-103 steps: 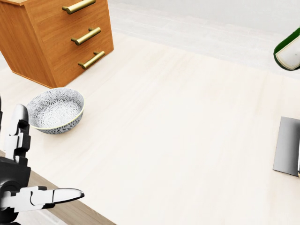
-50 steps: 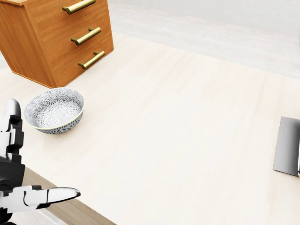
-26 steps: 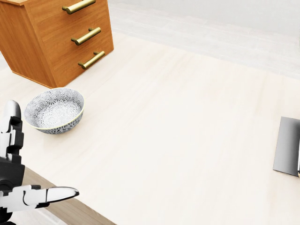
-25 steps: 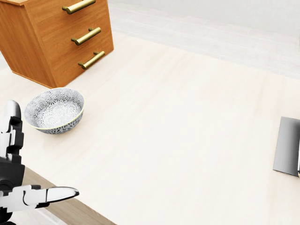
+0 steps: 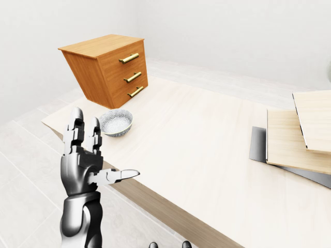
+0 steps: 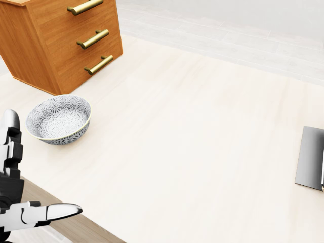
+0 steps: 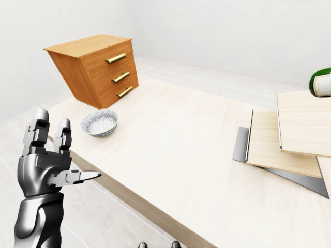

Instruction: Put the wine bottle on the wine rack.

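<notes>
Only one end of the wine bottle [image 7: 321,82] shows, dark green with a white label, at the right edge of the right-eye view, just above the top board of the wine rack [image 7: 274,142]. The rack is a stack of stepped light-wood boards on a grey metal base [image 6: 310,157]. Whatever holds the bottle is out of frame. My left hand [image 5: 106,147] is raised at the lower left, off the table's near edge, open with fingers upright and thumb pointing right, holding nothing. My right hand does not appear in any view.
A wooden three-drawer chest [image 5: 108,67] with brass handles stands tilted at the table's upper left. A patterned grey bowl [image 5: 116,122] sits just below it, near my left hand. The pale wooden table [image 5: 207,139] spans the middle, its edge running diagonally at the lower left.
The green bottle end seen at the head view's right edge 2.1 s ago has left that view. My left hand has sunk slightly down and left, still open.
</notes>
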Motion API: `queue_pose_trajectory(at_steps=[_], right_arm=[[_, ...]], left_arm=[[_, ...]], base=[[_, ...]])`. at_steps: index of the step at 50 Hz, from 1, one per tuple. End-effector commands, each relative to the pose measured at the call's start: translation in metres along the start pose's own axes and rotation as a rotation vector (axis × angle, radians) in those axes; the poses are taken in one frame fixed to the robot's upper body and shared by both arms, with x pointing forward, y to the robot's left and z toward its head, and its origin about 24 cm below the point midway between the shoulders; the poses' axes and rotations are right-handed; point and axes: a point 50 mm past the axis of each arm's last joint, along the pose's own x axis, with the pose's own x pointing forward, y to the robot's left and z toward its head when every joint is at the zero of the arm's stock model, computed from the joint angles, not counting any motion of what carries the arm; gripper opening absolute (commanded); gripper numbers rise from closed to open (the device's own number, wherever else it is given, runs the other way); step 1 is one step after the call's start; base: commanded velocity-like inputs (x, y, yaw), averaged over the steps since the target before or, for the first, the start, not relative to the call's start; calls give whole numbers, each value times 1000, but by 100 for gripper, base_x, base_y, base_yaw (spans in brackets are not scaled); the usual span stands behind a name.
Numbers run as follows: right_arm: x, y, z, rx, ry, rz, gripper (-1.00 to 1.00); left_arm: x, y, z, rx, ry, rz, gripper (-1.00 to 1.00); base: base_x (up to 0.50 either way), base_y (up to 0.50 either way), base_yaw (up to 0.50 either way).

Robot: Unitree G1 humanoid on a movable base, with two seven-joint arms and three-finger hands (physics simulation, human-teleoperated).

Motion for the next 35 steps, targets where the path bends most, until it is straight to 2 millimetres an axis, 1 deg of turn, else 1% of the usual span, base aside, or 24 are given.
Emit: queue_pose_trajectory(at_steps=[1, 5, 14, 18, 22, 26, 29, 35], right_arm=[[-4, -8, 12, 55, -18, -27, -100], [-5, -14, 9, 41, -8, -43, -100], [-7, -25, 14, 27, -21, -53, -100], [-7, -26, 10, 19, -11, -53, -100], [-7, -28, 1, 7, 10, -53, -100], [-7, -30, -4, 1, 20, -55, -100], [-8, -31, -10, -16, 34, -48, -100], [-8, -36, -15, -37, 42, -44, -100]], left_arm=[[-1, 3, -1, -3, 5, 4, 100], [-2, 2, 0, -4, 4, 2, 100], [-1, 2, 3, -4, -12, 4, 100], [0, 1, 1, -5, -5, 1, 100], [0, 0, 3, -4, -14, 0, 100], [0, 0, 5, -4, -23, -2, 100], [0, 0, 3, -2, -13, -2, 100], [1, 0, 0, -3, -5, -1, 100]], base=[[0, 0, 0], [0, 0, 0], [0, 0, 0], [0, 0, 0], [0, 0, 0], [0, 0, 0], [0, 0, 0], [0, 0, 0]])
